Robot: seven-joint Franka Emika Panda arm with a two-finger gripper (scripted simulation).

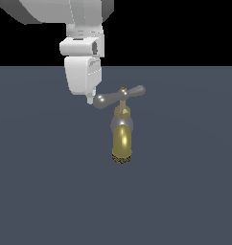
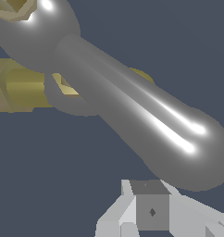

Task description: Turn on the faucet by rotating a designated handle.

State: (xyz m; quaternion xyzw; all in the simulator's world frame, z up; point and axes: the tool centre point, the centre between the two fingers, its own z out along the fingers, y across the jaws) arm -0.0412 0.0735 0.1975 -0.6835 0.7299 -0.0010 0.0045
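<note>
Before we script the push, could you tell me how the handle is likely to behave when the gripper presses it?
The handle looks like polished metal, so probably stiff yet slippery. Its bulbous end may let the gripper slide off.

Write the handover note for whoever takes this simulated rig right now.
Gripper: white gripper sits beside the exterior view's left end of the slim silver-grey crossbar handle; open or shut cannot be told, contact unclear.
Things: small faucet with brass-gold curved spout stands on the dark grey floor, handle on top, tilted.
Done: approach.
Left: push the handle round to turn the faucet on.
</note>
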